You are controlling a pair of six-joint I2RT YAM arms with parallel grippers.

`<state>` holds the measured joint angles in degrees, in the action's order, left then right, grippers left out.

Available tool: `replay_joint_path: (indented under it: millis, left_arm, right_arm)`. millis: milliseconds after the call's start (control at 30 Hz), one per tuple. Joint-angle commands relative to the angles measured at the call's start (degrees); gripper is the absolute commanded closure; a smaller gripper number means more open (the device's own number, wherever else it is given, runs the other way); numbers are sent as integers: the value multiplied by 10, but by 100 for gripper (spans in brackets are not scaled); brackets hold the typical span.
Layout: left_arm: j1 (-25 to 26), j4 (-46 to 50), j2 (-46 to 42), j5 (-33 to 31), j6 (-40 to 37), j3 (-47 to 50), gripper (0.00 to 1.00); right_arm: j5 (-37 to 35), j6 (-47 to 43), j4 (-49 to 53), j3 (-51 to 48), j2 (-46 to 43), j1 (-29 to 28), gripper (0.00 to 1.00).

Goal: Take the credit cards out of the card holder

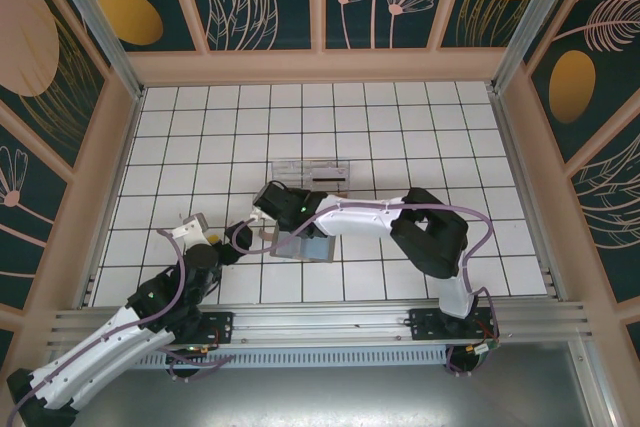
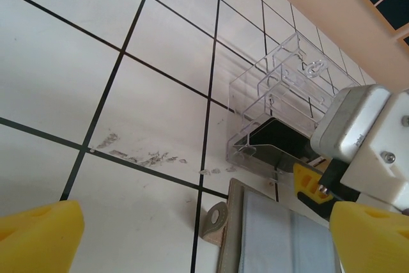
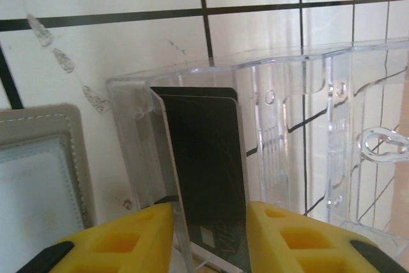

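A black credit card stands on edge in the end slot of the clear plastic tray. My right gripper sits at it with a yellow finger on either side, the jaws parted and open. The same credit card shows dark inside the tray in the left wrist view. The grey card holder lies flat just in front of the tray, its tan tab sticking out to the left. My left gripper hovers wide open to the left of the holder's tab, holding nothing.
The clear tray sits mid-table on the white tiled floor. The right arm reaches across from the right. Patterned walls close in the back and both sides. Scuff marks dot the tile left of the tray.
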<state>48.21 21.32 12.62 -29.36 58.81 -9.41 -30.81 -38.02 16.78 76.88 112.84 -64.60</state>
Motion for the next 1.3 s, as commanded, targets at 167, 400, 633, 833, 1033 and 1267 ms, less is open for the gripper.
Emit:
replay_joint_path:
  millis: [167, 400, 633, 833, 1033, 1267]
  left_arm:
    - [-2, -3, -5, -1, -3, 10, 1]
    - [-1, -9, -2, 5, -8, 10, 1]
    - [-2, -46, 22, 40, -23, 13, 1]
    - [-2, -133, 94, 106, -33, 17, 5]
    - [-2, -207, 199, 164, -48, -2, 14]
    - [-2, -265, 306, 225, -58, -31, 18]
  right_arm:
    - [-77, 22, -35, 7, 4, 25, 63]
    - [-58, 54, -32, 0, -18, 26, 61]
    - [6, 181, -24, -53, -119, 22, 62]
    - [75, 372, -19, -150, -224, 24, 68]
    - [150, 567, -49, -264, -281, 30, 76]
    - [252, 669, -153, -384, -308, 53, 83]
